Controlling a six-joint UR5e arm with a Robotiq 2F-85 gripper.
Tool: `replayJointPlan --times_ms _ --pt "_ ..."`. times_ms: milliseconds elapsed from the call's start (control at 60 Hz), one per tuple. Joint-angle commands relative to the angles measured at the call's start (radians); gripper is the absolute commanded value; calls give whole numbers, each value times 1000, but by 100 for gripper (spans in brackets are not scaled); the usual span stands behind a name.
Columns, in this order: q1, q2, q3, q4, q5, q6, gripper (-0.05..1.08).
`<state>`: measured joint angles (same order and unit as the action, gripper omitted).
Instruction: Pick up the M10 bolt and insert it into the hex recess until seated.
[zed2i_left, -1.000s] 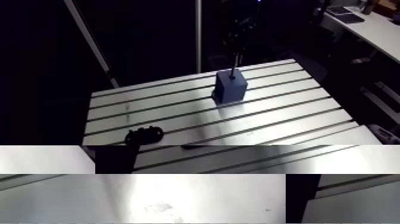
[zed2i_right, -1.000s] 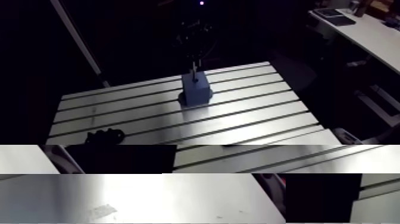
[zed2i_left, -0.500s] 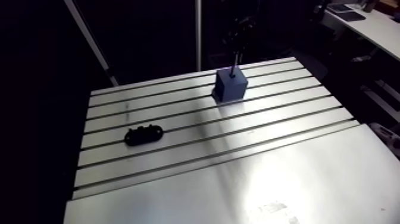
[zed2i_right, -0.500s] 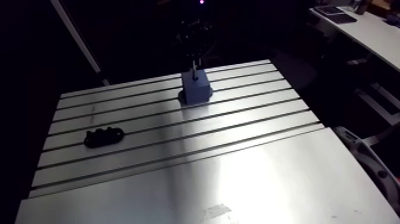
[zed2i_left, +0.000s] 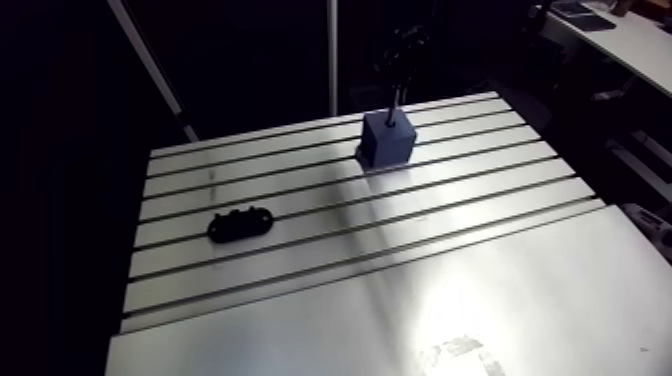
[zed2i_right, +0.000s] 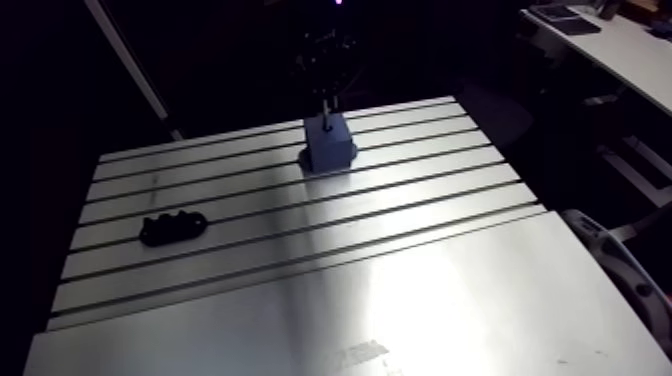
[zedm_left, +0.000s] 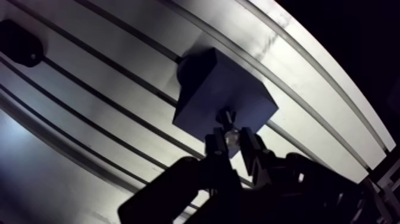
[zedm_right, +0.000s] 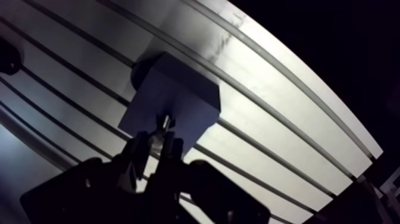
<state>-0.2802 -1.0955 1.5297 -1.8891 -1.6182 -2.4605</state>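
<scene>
Gripper (zedm_left: 231, 138) comes down over the blue block (zedm_left: 208, 89), fingers (zedm_left: 215, 146) set narrow and clamped on the M10 bolt (zedm_left: 226, 119). In the wrist view a shiny bit of the bolt shows between the finger pads, and its dark shank sticks out past the tips toward the block's top face. The shank end meets that face near the middle. The hex recess is hidden under the bolt, so can't tell how deep it sits or whether it's seated.

In the arm view the bolt reads as a thin dark upright line, approx. vertical, from the gripper to the block top. The gripper is dark against the background there, so finger detail comes from the wrist view only.

The block is a squarish solid w/ a flat top, standing upright on the slotted tabletop (zed2i_left: 450, 290) near its far edge, a bit right of centre. A small rounded foot or shadow shows at its base on the side away from the gripper; can't tell which.

A black part (zed2i_left: 240, 224), low and elongated w/ a bumpy outline, lies flat on the tabletop well apart from the block, nearer the camera and to the left in the arm view. In the wrist view it's only a dark blob beyond the block. Nothing touches it.
</scene>
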Motion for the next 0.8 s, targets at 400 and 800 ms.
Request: replayJointPlan --times_ms 400,800 --pt "-8 4 7 -2 1 -9 102" --pt "-8 6 8 -2 11 -9 102"
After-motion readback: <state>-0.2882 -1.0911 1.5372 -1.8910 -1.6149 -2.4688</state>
